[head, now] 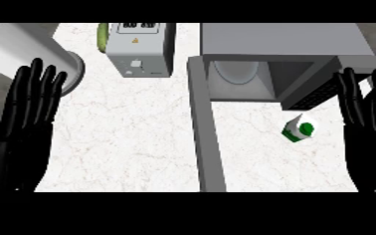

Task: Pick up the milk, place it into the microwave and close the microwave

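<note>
1. The microwave (283,37) sits at the back of the pale marbled counter (125,139). Only its grey top and part of its open cavity show.
2. The microwave's door (207,129) stands open. It appears edge-on as a long grey strip running from the cavity's left side toward the near edge of the counter.
3. Inside the cavity a pale round turntable (236,72) is half hidden under the microwave's top.
4. A dark, gridded panel (317,95) slants at the cavity's right side, and what it is cannot be made out.
5. The milk (299,131), a white carton with a green cap, rests on the counter just in front of the microwave's right part and to the right of the open door. Neither hand touches it.
6. The right hand (360,124) shows to the right of the milk with its fingers straight and pointing up, holding nothing. The view's edge cuts off its outer side.
7. The left hand (28,124) is well to the left of the microwave's door, its fingers straight and close together and holding nothing.
8. A toaster (140,50) stands left of the microwave, with a green object (103,36) mostly hidden behind it.
9. Farther left, a grey rounded vessel (44,50) is cut off by the view's edge.
</note>
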Tool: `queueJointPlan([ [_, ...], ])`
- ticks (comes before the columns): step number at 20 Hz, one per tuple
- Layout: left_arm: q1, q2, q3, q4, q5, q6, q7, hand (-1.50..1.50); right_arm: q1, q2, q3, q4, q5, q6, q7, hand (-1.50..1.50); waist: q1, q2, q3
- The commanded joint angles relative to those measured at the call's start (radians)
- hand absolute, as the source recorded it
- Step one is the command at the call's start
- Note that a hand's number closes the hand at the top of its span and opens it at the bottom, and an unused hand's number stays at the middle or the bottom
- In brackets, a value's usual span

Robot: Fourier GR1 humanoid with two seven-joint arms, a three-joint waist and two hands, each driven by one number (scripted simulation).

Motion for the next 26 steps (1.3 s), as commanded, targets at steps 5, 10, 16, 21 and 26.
queueJointPlan([
  [5, 0.030, 0.003, 0.022, -0.062, -0.076, 0.052, 0.035, -1.50, -0.145, 0.075, -0.020, 0.135, 0.248, -0.263, 0.036, -1.50, 0.002, -0.022, -0.004],
  [10, 0.193, -0.054, 0.057, -0.151, 0.100, 0.036, 0.090, -1.50, -0.196, 0.076, 0.141, 0.164, 0.079, -0.337, 0.126, -1.50, 0.005, -0.026, -0.004],
  [16, 0.377, -0.085, 0.006, -0.253, 0.111, -0.009, 0.041, -1.50, -0.150, 0.077, 0.185, 0.098, 0.114, -0.369, 0.166, -1.50, -0.005, -0.027, -0.004],
  [21, 0.380, -0.042, 0.105, -0.225, 0.196, -0.055, 0.007, -1.50, -0.127, 0.077, 0.249, 0.169, 0.222, -0.525, 0.091, -1.50, -0.005, -0.026, -0.004],
  [26, 0.410, -0.085, 0.026, -0.177, 0.127, -0.060, -0.055, -1.50, -0.183, 0.077, 0.164, 0.273, 0.225, -0.540, 0.090, -1.50, -0.008, -0.025, -0.004],
])
